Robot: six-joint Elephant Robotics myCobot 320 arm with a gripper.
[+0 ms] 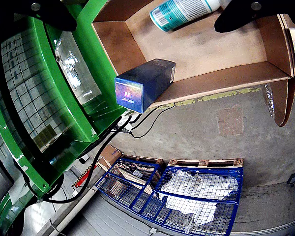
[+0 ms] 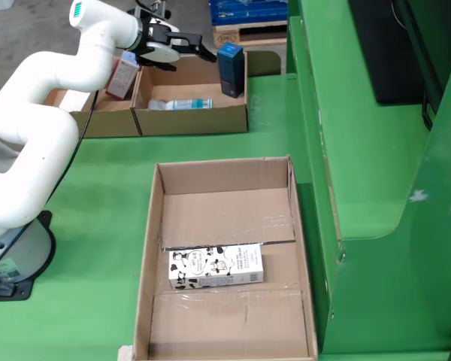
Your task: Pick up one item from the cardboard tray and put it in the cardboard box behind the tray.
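The cardboard tray [image 2: 154, 226] lies in front and holds a black-and-white milk carton [image 2: 216, 266] on its side. Behind it is the cardboard box [image 2: 192, 120] with a teal-and-white bottle [image 2: 182, 104] lying inside; the bottle also shows in the wrist view [image 1: 184, 12]. A dark blue box [image 2: 230, 69] stands upright at the right end of that cardboard box. In the wrist view [image 1: 145, 83] it sits at the box's corner. My gripper [image 2: 189, 59] hovers over the cardboard box just left of the blue box, open and empty. Its black fingers [image 1: 246, 14] frame the wrist view.
A second cardboard box [image 2: 90, 120] to the left holds a pink carton [image 2: 120, 75]. A tall green machine frame [image 2: 376, 188] runs along the right. Blue wire crates [image 1: 172, 196] on a pallet stand behind the table. The arm's base [image 2: 7, 256] is at the left.
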